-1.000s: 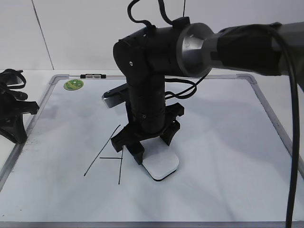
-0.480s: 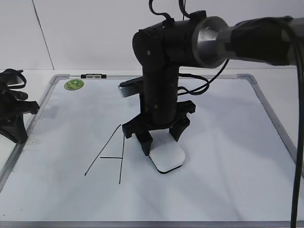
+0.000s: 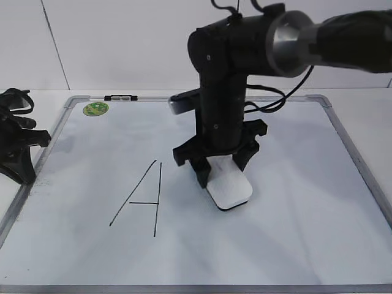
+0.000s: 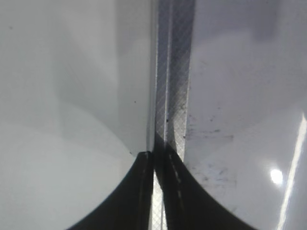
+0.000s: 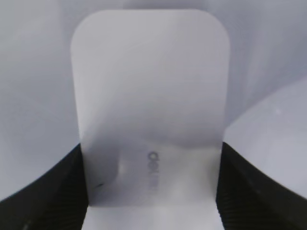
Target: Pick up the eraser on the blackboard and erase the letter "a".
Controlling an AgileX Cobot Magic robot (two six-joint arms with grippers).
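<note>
Centrally, right of middle in the exterior view, the white eraser (image 3: 228,188) is lifted off the blackboard (image 3: 294,239), clamped between the jaws of the right gripper (image 3: 222,166). Left of it stands a drawn capital "A" (image 3: 144,199). At the far left edge, the left gripper (image 3: 19,152) rests with jaws together.

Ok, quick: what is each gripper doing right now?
Left gripper: shut, holding nothing, at the blackboard frame.
Right gripper: fingers closed on the eraser, which is lifted off the board.
</note>
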